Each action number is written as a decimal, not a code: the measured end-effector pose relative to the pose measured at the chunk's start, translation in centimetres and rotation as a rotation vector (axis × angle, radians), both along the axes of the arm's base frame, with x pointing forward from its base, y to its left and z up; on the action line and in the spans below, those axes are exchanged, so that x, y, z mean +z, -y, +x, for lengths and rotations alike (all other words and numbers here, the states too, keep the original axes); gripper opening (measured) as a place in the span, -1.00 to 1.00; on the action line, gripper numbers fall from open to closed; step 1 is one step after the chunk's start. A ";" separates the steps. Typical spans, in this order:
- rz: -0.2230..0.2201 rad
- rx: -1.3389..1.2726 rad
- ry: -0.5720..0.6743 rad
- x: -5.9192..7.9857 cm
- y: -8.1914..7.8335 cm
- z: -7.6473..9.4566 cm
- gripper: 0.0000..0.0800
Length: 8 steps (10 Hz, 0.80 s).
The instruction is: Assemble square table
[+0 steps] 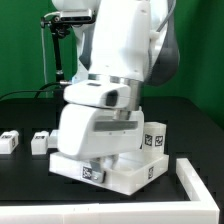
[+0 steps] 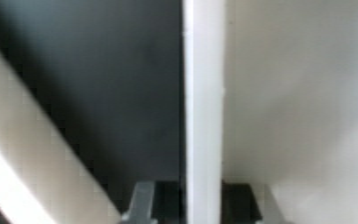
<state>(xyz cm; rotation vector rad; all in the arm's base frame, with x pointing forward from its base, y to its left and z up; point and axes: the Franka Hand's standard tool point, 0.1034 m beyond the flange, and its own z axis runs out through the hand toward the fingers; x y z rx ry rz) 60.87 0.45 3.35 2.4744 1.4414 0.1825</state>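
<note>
Square table top [image 1: 112,174] pictured under the arm [image 1: 115,60], its rim clamped in the closed jaws of the gripper [image 2: 194,205], two loose legs [image 1: 40,142] seen nearby

Robot lab; black table [image 1: 30,185], green backdrop [image 1: 18,45]

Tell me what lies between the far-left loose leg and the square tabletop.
A second loose white leg lies between the far-left leg and the tabletop, with bare black table on its left and a white block close on its right. The exterior view shows this.
</note>
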 end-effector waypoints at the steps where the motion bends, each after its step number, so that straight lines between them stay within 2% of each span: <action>1: -0.023 0.110 0.002 0.1 -1.5 1.1 -0.83; 2: -0.041 0.185 -0.001 0.2 -2.1 1.5 -0.82; 4: -0.057 0.226 -0.010 0.3 -1.5 1.5 -0.82; 6: -0.090 0.320 -0.025 0.2 -1.6 1.5 -0.82; 7: -0.129 0.443 -0.044 -0.1 -2.7 1.7 -0.82; 8: -0.145 0.499 -0.055 -0.3 -3.6 2.1 -0.82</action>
